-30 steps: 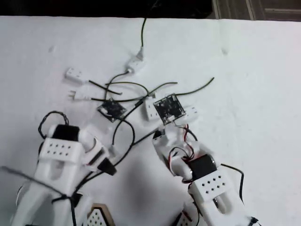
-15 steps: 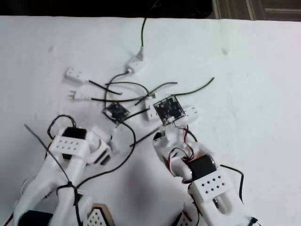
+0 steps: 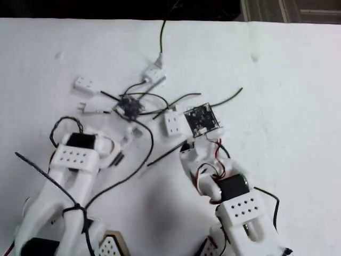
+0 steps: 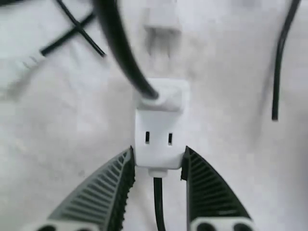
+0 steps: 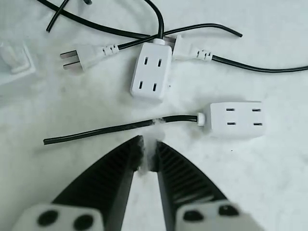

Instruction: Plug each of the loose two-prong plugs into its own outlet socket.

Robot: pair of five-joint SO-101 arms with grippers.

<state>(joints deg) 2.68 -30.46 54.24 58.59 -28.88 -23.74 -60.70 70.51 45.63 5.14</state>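
Note:
In the left wrist view my left gripper (image 4: 158, 161) is shut on the near end of a small white outlet socket (image 4: 159, 137). A thick black cable (image 4: 120, 48) lies over its far end. A blurred two-prong plug (image 4: 161, 24) lies just beyond it, prongs toward the socket. From above, this gripper (image 3: 127, 141) sits left of centre. My right gripper (image 5: 147, 156) is shut with nothing clearly between its fingers, just short of a black cable (image 5: 110, 129) that leads to a white socket (image 5: 237, 119). Farther off lie a four-slot socket (image 5: 150, 71) and a loose plug (image 5: 86, 55).
Black cables cross the middle of the table (image 3: 298, 80). Another white socket (image 3: 85, 84) and a loose plug (image 3: 88, 108) lie at the left. A joined plug and connector (image 3: 153, 72) lie farther back. Two small dark circuit boards (image 3: 130, 105) (image 3: 202, 118) sit among the cables.
The left arm has moved away from the table's near edge toward the cable tangle, with its dark board moving along. The right arm has shifted slightly to the right.

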